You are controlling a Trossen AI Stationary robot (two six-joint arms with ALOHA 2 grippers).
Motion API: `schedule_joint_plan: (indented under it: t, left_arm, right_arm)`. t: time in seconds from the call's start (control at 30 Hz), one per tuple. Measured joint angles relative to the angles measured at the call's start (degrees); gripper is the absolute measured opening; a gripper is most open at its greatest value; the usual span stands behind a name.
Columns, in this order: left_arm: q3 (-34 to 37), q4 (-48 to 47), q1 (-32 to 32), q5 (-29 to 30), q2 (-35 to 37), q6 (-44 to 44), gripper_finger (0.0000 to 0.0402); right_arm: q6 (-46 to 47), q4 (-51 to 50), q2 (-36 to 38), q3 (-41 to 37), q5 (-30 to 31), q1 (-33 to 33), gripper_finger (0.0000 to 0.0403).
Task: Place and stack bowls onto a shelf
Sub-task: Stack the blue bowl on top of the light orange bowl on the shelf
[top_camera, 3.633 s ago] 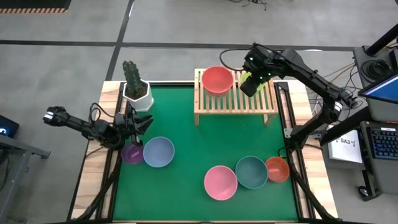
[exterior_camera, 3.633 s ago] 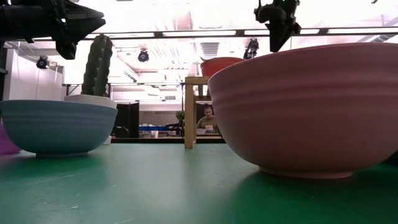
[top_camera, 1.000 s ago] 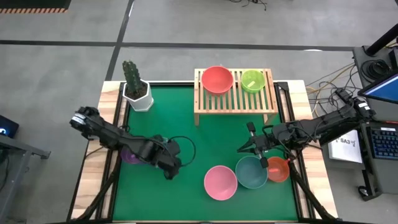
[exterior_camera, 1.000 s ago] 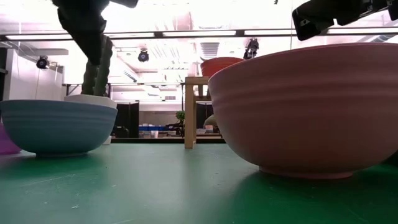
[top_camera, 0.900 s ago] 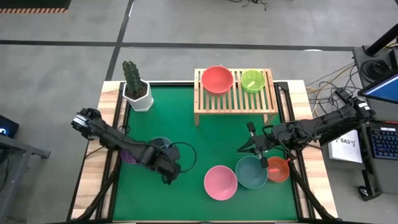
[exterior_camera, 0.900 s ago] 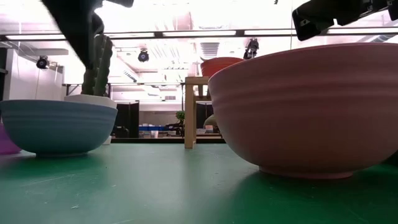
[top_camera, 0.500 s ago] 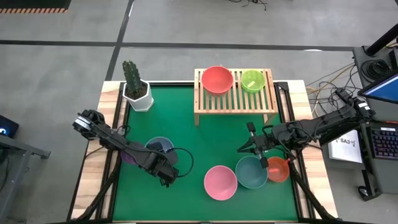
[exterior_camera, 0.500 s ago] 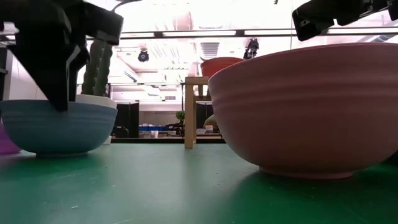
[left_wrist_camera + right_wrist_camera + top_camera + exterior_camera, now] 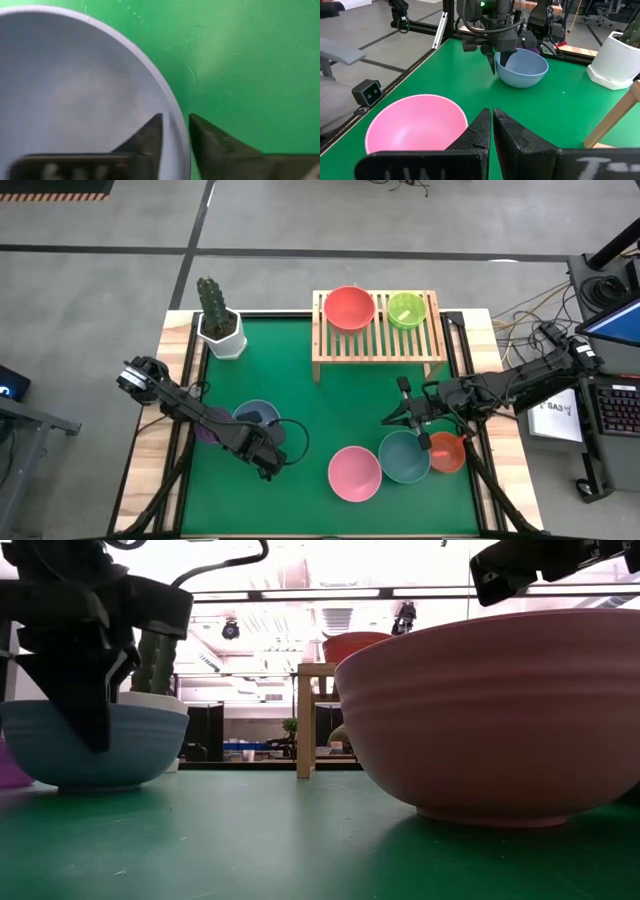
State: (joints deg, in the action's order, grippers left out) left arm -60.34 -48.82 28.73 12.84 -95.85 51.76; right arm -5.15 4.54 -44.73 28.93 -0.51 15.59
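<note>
The left gripper (image 9: 175,135) straddles the rim of the blue bowl (image 9: 257,418), one finger inside and one outside, pinching its wall; the arm hides much of that bowl from above, and the purple bowl (image 9: 206,431) beside it barely shows. The right gripper (image 9: 492,125) hangs pressed shut and empty above the mat near the teal bowl (image 9: 404,457), with the pink bowl (image 9: 354,473) just beside. On the shelf (image 9: 378,342) sit the red bowl (image 9: 349,308) and green bowl (image 9: 406,310); "SA3" is readable to the right of the table.
</note>
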Motion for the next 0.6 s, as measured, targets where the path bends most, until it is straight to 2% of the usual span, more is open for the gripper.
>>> schedule_joint_plan:
  t: [0.1, 0.37, 0.6]
  left_arm:
    - [-0.74, -0.52, 0.00, -0.15, 0.00, -1.02, 0.0010]
    - [-9.11, -8.83, 0.00, 0.24, 0.02, -9.63, 0.0001]
    - [-19.95, -20.88, -0.13, 5.97, 0.09, -17.49, 0.0000]
  right_arm:
    - [0.00, 0.00, 0.00, 0.00, 0.00, 0.00, 0.0009]
    - [0.00, -0.02, -0.02, 0.00, 0.00, 0.00, 0.0009]
    - [0.00, -0.07, -0.02, -0.02, -0.02, 0.00, 0.0009]
